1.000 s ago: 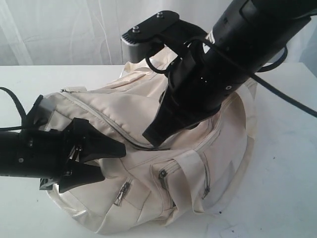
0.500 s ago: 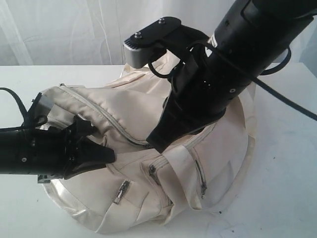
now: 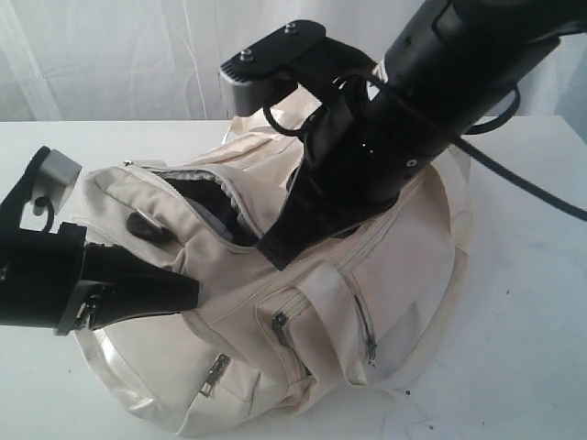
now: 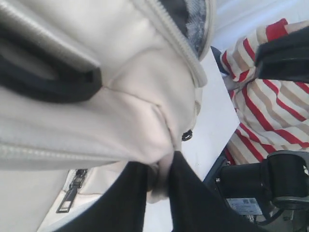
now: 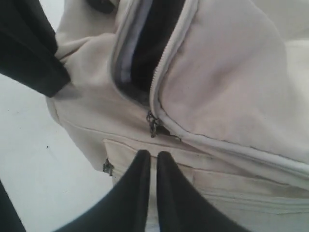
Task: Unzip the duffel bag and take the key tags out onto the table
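Item: duffel bag (image 3: 413,261), set on white counter (image 3: 523,357), main zipper (image 5: 168,53) part-open, dark lining (image 3: 206,197) shown | left gripper (image 4: 158,169): clamped on a bag-fabric fold | right gripper (image 5: 150,157): closed, empty, just beside zipper pull (image 5: 153,124)

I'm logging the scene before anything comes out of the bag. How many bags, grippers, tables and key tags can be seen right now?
Bags: 1, the duffel bag
Grippers: 2, the left gripper and the right gripper
Tables: 1, the table
Key tags in view: 0
Total: 4
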Tool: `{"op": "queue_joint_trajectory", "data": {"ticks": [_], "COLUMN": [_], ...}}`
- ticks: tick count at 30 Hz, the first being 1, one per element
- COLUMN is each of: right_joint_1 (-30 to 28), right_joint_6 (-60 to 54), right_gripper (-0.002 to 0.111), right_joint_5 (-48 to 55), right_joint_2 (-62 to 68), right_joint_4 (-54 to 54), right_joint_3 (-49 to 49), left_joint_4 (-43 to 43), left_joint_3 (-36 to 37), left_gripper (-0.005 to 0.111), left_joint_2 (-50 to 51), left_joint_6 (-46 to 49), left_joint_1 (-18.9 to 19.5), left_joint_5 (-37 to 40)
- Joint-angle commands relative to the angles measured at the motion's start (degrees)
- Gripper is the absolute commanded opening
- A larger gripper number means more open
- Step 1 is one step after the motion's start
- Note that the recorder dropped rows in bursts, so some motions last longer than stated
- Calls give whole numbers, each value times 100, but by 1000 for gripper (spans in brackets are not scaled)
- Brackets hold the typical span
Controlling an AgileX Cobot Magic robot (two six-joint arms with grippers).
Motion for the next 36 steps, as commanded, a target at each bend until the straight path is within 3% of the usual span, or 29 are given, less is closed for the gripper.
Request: {"op": "queue_joint_trajectory", "data": {"ticks": [1, 9, 18, 22, 29, 36], "right_joint_1": [18, 18, 18, 18, 18, 18], "right_joint_6": [-121, -232, -323, -115, 202, 647], "right_gripper": [21, 46, 46, 36, 2, 0], "right_joint_5": [-103, -423, -533, -533, -533, -662], "right_joint_2": [223, 468, 811, 891, 784, 489], "right_joint_4": [207, 258, 57, -203, -832, -1675], "right_joint_3": [-14, -14, -14, -14, -14, -14], "left_joint_4": [133, 169, 80, 80, 80, 80], "left_joint_3": [25, 25, 25, 25, 25, 25], "left_gripper": [0, 0, 0, 0, 0, 0], "left_joint_2": [-299, -323, -323, -323, -323, -323], "left_joint_6": [184, 184, 184, 184, 289, 288], "left_joint_1": [-10, -10, -10, -10, -10, -10], "left_joint_5": [594, 549, 534, 534, 534, 491]}}
